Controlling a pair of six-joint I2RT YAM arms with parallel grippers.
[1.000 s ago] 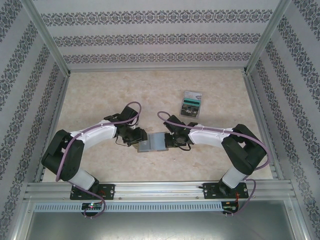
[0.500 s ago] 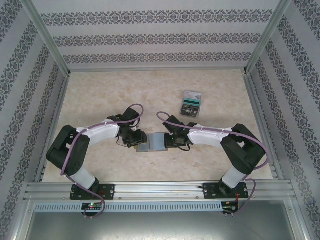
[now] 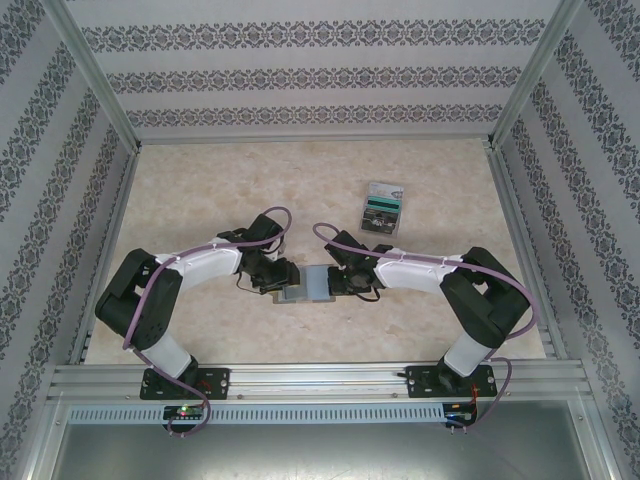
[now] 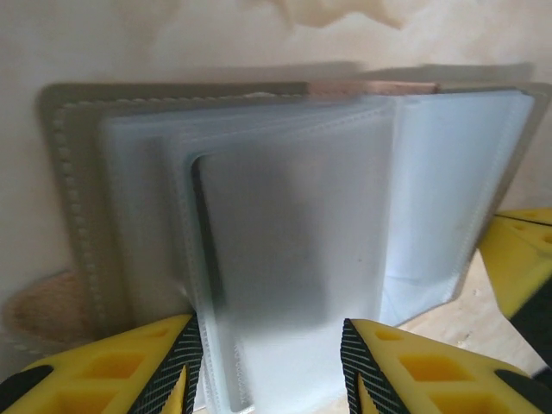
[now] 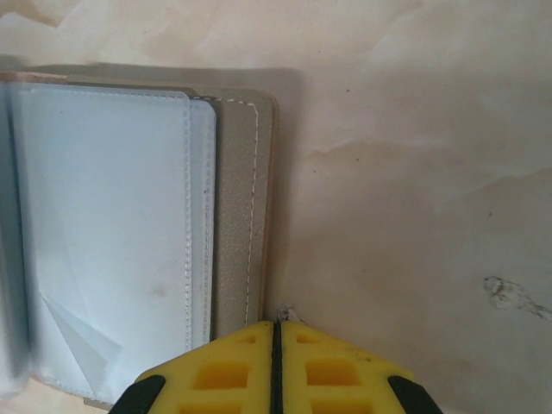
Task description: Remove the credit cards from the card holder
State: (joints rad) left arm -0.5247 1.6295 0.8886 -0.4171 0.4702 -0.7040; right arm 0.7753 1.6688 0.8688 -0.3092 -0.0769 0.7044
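Observation:
The card holder (image 3: 312, 285) lies open on the table between both grippers. In the left wrist view its grey-brown cover (image 4: 73, 198) carries several cloudy plastic sleeves (image 4: 293, 250), and one sleeve stands raised. The small tab (image 4: 39, 315) sticks out at the lower left. My left gripper (image 4: 272, 366) is open, with its fingers on either side of the raised sleeve's near edge. My right gripper (image 5: 278, 328) is shut, its tips at the holder's right edge (image 5: 259, 216). The credit cards are hidden; a darker shape shows faintly inside the raised sleeve.
A clear plastic case with green-and-black contents (image 3: 383, 208) lies at the back right of the table. Aluminium rails (image 3: 300, 378) run along the near edge, and patterned walls close in the left, right and back sides.
My left gripper has moved a little to the right over the holder's left half, and its elbow has swung in. The right arm has stayed put.

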